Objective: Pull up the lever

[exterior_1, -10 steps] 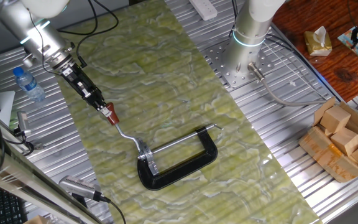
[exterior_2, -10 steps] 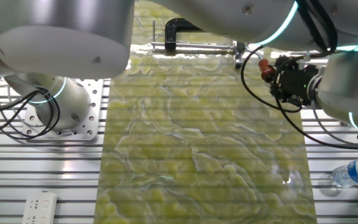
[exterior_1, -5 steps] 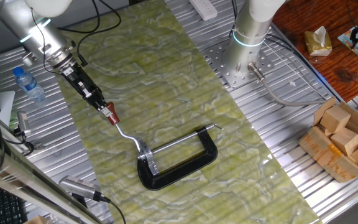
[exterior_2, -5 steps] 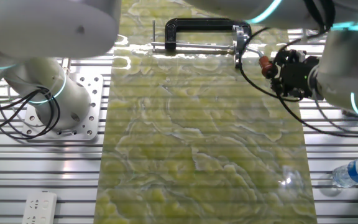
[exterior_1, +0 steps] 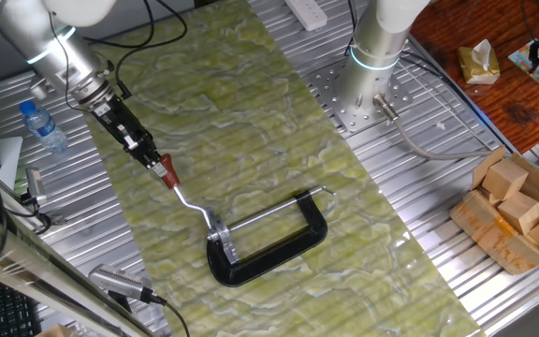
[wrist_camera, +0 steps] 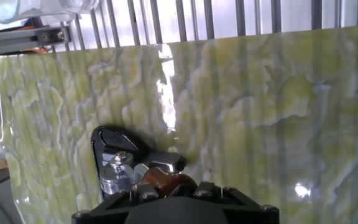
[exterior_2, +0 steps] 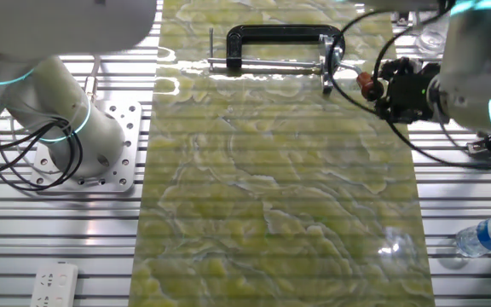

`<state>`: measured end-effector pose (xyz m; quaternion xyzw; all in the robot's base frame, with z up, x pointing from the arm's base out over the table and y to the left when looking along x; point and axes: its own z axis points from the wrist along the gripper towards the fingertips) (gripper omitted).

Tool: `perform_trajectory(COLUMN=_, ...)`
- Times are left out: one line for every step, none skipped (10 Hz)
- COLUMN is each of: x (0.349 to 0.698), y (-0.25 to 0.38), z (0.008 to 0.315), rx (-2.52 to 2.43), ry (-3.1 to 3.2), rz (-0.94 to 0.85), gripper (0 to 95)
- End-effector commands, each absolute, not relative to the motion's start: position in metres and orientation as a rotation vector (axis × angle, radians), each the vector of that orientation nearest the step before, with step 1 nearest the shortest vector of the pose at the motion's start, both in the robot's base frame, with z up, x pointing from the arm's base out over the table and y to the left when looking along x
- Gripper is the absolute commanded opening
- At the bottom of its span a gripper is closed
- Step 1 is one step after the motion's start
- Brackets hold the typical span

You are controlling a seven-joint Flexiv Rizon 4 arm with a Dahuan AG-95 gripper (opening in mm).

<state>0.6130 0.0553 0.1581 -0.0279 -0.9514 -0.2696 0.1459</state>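
The lever (exterior_1: 193,203) is a thin bent silver rod running from the black C-clamp (exterior_1: 269,255) up-left to a red-brown knob (exterior_1: 168,174). My gripper (exterior_1: 160,167) is shut on that knob, reaching in from the upper left. In the other fixed view the clamp (exterior_2: 280,34) lies at the far end of the green mat, with the knob (exterior_2: 364,81) to its right in the gripper (exterior_2: 375,85). The hand view shows the knob (wrist_camera: 163,178) held between the black fingertips (wrist_camera: 145,193), with the clamp's screw end just beyond it.
A water bottle (exterior_1: 41,126) stands left of the mat, near the arm. A box of wooden blocks (exterior_1: 517,211) sits at the right. A robot base (exterior_1: 372,56) stands behind the mat. A power strip (exterior_2: 54,281) lies near the corner.
In the other fixed view the gripper and knob have shifted slightly upward, and the big arm links have swung out of the foreground. The clamp has stayed put.
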Motion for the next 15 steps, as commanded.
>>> perform_trajectory(x=0.612, y=0.057, z=0.161, rx=-0.081, ry=-2.748, rz=-0.759, gripper=0.0)
perform_trajectory(x=0.613, y=0.059, z=0.164, rx=-0.092, ry=-2.746, rz=-0.757, gripper=0.0)
perform_trajectory(x=0.615, y=0.061, z=0.168, rx=-0.095, ry=-2.747, rz=-0.738, gripper=0.0)
perform_trajectory(x=0.615, y=0.062, z=0.169, rx=-0.097, ry=-2.749, rz=-0.734, gripper=0.0)
perform_trajectory(x=0.615, y=0.064, z=0.17, rx=-0.102, ry=-2.754, rz=-0.716, gripper=0.0)
perform_trajectory(x=0.615, y=0.067, z=0.171, rx=-0.11, ry=-2.756, rz=-0.708, gripper=0.0)
perform_trajectory(x=0.615, y=0.069, z=0.172, rx=-0.121, ry=-2.758, rz=-0.704, gripper=0.0)
perform_trajectory(x=0.615, y=0.071, z=0.174, rx=-0.126, ry=-2.762, rz=-0.684, gripper=0.0)
perform_trajectory(x=0.616, y=0.072, z=0.174, rx=-0.128, ry=-2.766, rz=-0.674, gripper=0.0)
perform_trajectory(x=0.617, y=0.072, z=0.176, rx=-0.135, ry=-2.764, rz=-0.673, gripper=0.0)
perform_trajectory(x=0.62, y=0.073, z=0.179, rx=-0.143, ry=-2.761, rz=-0.672, gripper=0.0)
perform_trajectory(x=0.62, y=0.074, z=0.18, rx=-0.144, ry=-2.761, rz=-0.67, gripper=0.0)
perform_trajectory(x=0.62, y=0.077, z=0.181, rx=-0.155, ry=-2.759, rz=-0.669, gripper=19.0)
perform_trajectory(x=0.62, y=0.079, z=0.182, rx=-0.161, ry=-2.76, rz=-0.668, gripper=19.0)
perform_trajectory(x=0.62, y=0.081, z=0.182, rx=-0.164, ry=-2.762, rz=-0.668, gripper=19.0)
